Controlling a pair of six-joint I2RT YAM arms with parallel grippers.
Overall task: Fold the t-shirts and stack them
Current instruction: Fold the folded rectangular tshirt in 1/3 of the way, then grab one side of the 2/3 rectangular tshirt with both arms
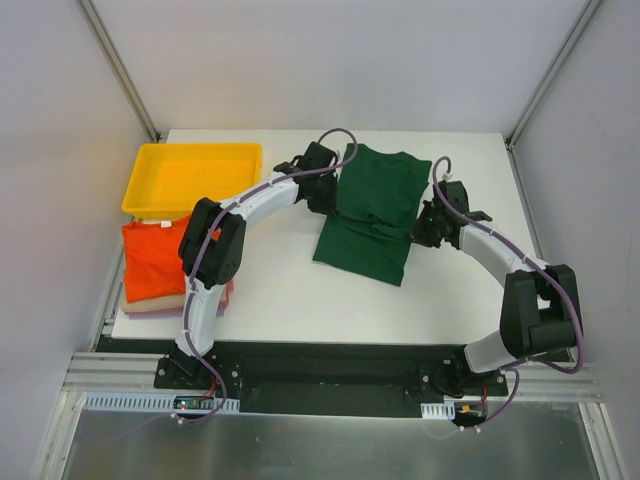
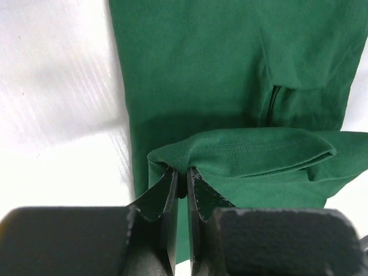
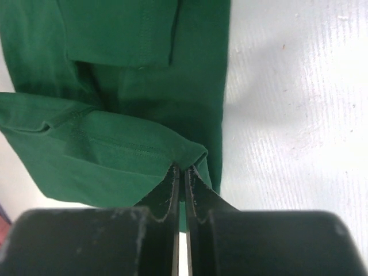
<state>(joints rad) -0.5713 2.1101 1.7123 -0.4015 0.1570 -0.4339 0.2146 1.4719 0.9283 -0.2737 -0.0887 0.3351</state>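
Observation:
The dark green t-shirt (image 1: 372,210) lies folded lengthwise in the middle of the white table. My left gripper (image 1: 322,190) is shut on its left edge; in the left wrist view the gripper (image 2: 182,172) pinches a lifted fold of the green shirt (image 2: 218,69). My right gripper (image 1: 425,225) is shut on its right edge; in the right wrist view the gripper (image 3: 183,171) pinches a raised corner of the shirt (image 3: 115,149). A bright orange shirt (image 1: 152,258) lies folded on top of a beige one and a pale pink-lilac one at the left.
A yellow plastic tray (image 1: 150,197) stands at the table's back left, just behind the shirt stack. Bare white table (image 1: 290,290) shows in front of the green shirt. Grey walls close in both sides.

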